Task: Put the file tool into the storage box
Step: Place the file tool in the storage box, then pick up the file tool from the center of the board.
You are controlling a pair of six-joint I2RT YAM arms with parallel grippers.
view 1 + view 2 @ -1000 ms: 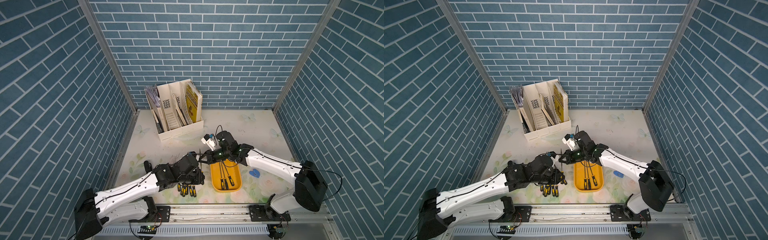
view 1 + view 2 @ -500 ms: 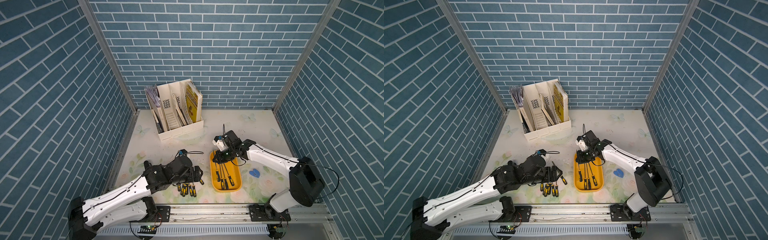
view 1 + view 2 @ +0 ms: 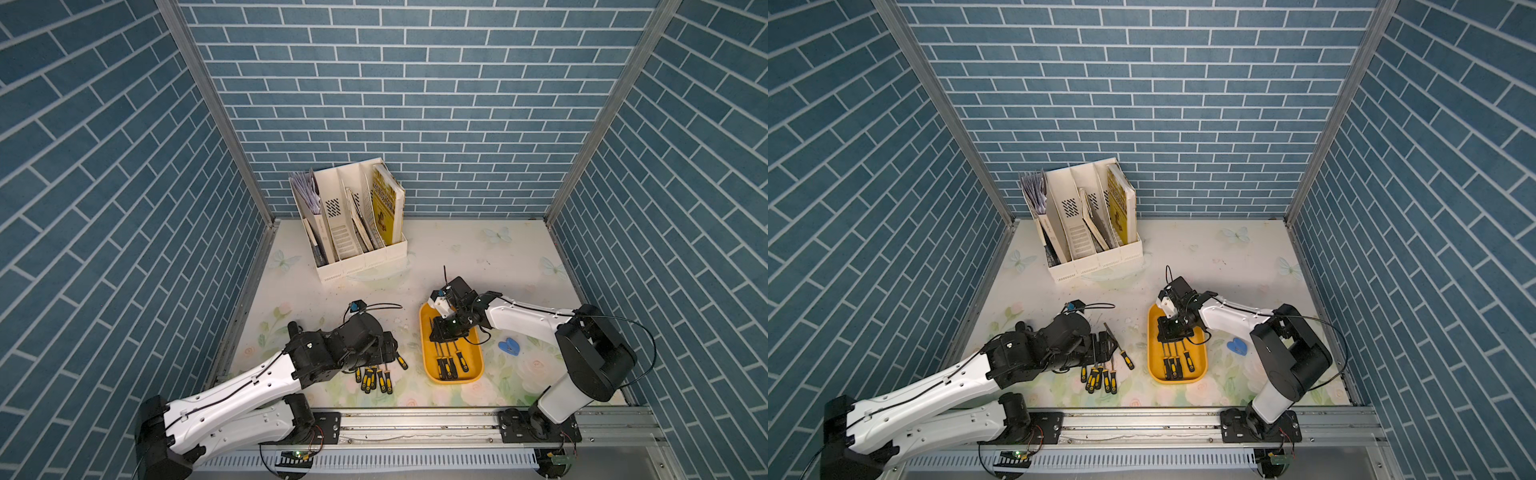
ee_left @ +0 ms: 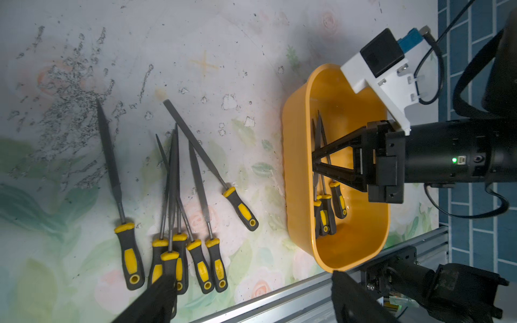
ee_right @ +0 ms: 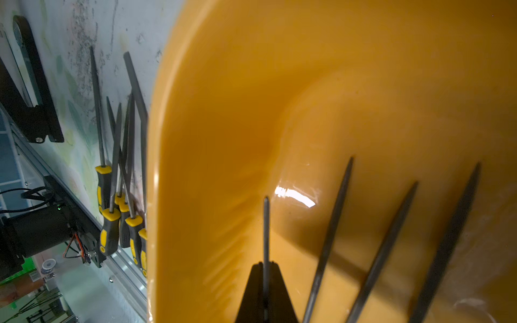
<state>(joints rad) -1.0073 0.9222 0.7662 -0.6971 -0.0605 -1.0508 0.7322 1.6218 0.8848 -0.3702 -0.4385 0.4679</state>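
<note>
From here I judge the files to be light and rigid: a thin steel shank, toothed enough not to slide in a pinch, with a fatter rubber handle that carries most of the weight. A grip far out on the shank would let it swing, so I would take one where the shank meets the handle, or across the handle itself. My right gripper (image 5: 265, 265) is clamped on the bare shank of one file (image 5: 265, 223), which sticks out past the jaws inside the storage box (image 3: 476, 365), low over its floor beside three files (image 5: 330, 237) already lying there; I cannot tell whether the tip touches the plastic. The right arm reaches in from the box's outer side, wrist bent steeply down into the end opposite the stored handles. The left gripper (image 3: 388, 351) has its jaws spread wide and holds nothing, hanging low over the loose files (image 4: 179, 223) fanned and overlapping on the table just beside the box, forearm stretched nearly flat toward them.
</note>
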